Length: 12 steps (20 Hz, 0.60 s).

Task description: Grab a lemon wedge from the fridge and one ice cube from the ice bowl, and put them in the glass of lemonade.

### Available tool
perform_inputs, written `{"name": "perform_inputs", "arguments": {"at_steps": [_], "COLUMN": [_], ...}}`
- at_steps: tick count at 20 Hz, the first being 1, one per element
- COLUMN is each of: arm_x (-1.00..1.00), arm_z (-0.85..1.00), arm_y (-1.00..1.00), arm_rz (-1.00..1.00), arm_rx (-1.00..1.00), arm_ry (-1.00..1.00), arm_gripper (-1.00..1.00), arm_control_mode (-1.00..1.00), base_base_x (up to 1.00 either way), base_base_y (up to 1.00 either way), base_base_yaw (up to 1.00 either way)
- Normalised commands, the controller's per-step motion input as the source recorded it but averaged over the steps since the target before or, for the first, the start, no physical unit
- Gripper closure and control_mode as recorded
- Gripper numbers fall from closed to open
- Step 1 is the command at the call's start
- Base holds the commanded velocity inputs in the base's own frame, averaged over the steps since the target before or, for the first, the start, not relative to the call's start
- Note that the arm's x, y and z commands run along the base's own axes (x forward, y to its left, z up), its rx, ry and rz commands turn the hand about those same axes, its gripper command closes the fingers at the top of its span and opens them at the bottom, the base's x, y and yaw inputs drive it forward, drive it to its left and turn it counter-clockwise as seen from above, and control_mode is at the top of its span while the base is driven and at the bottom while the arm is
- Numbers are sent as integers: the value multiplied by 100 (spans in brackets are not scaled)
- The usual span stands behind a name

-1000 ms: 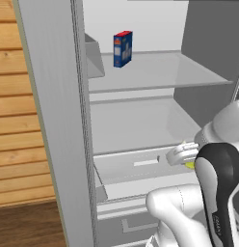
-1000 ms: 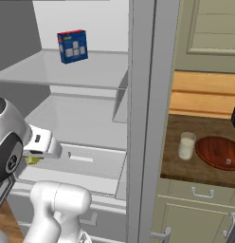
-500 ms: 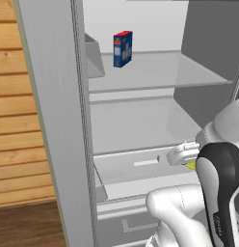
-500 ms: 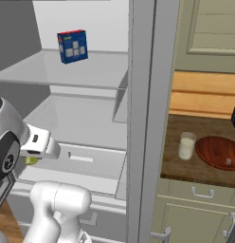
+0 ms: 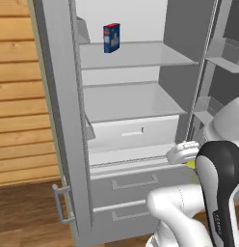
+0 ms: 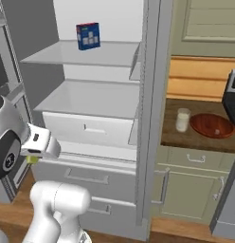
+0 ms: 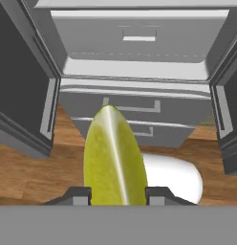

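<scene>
We pinch the lemon wedge (image 7: 114, 158) lengthwise in our tool (image 7: 115, 195), with the glass of lemonade (image 6: 183, 120) far right on the surface (image 6: 204, 140).

Both base views flank the arm, sharing the open fridge (image 5: 131, 96) (hand view looks close at its drawers (image 7: 134, 122))

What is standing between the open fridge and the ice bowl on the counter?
The glass of lemonade stands between the fridge and the ice bowl, on the brown counter, as the right base view shows.
</scene>
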Motion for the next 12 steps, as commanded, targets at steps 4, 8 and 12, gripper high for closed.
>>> {"name": "perform_inputs", "arguments": {"at_steps": [4,8,12], "arm_x": [0,0,0], "arm_z": [0,0,0], "arm_y": [0,0,0], "arm_rz": [0,0,0], "arm_rx": [0,0,0], "arm_ry": [0,0,0], "arm_gripper": [100,100,100], "arm_control_mode": [100,100,100], "base_base_x": [-96,-69,-8], "base_base_y": [0,-8,-12], "base_base_yaw": [-6,-33,-78]}}
